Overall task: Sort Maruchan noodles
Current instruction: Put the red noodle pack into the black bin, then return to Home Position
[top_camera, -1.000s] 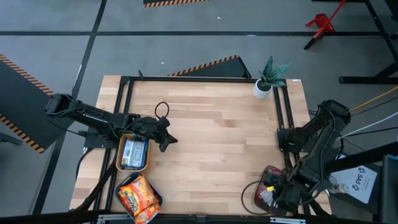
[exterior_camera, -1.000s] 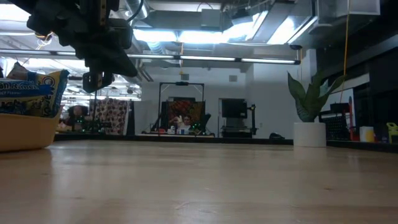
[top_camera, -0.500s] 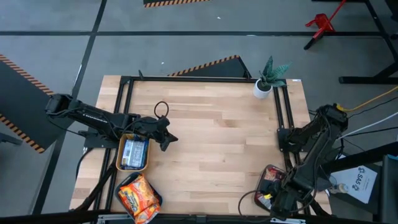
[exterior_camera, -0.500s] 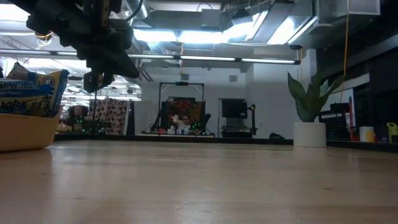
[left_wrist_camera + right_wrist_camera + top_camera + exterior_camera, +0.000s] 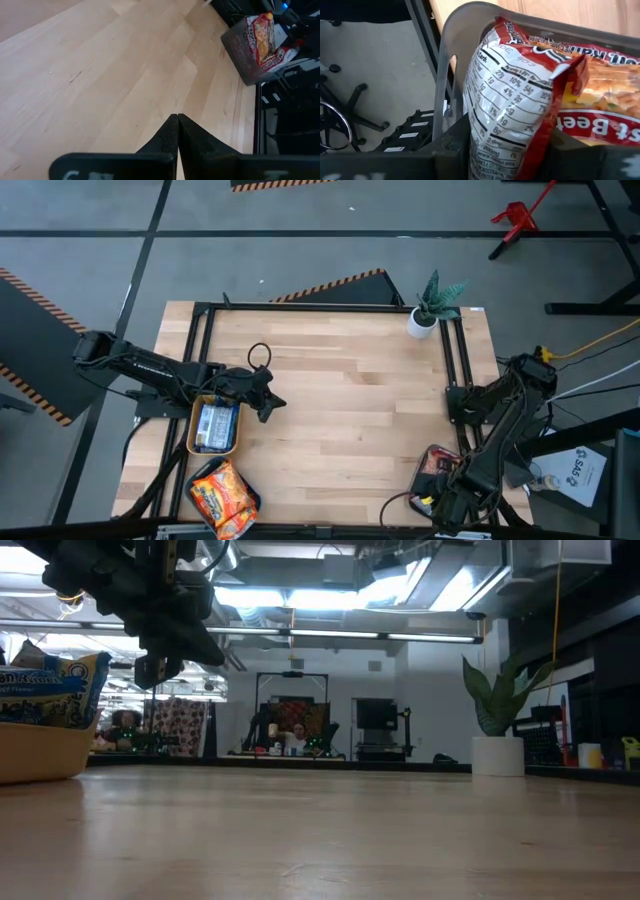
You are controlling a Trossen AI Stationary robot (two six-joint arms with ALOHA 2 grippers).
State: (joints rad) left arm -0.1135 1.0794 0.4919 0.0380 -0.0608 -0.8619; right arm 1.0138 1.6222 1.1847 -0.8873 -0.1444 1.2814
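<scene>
Red-and-silver crinkly noodle packet (image 5: pixel 520 95) sits upright between our right hand's (image 5: pixel 512 145) fingers, gripped over the grey plastic tray (image 5: pixel 465 30).

blue-and-silver packets (image 5: pixel 214 426) in the yellow tray (image 5: pixel 192 420), orange packets (image 5: pixel 219 495) near it, red-brown packet (image 5: pixel 520 100) upright in the grey tray (image 5: pixel 451 45)

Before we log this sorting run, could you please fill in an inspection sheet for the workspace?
Surface: pale wooden table, bare in the middle.
Job's things: blue-and-silver noodle packets in yellow tray; orange packets in black tray; red-and-silver packet standing in grey plastic tray.
Clutter: small potted plant at a far corner.
Grippers: left gripper shut, empty, hovering beside the yellow tray; right gripper at the red-and-silver packet.
Cables: black cable loop on left arm; yellow cable by right arm.
Surroundings: grey floor, striped hazard tape, red stand.
</scene>
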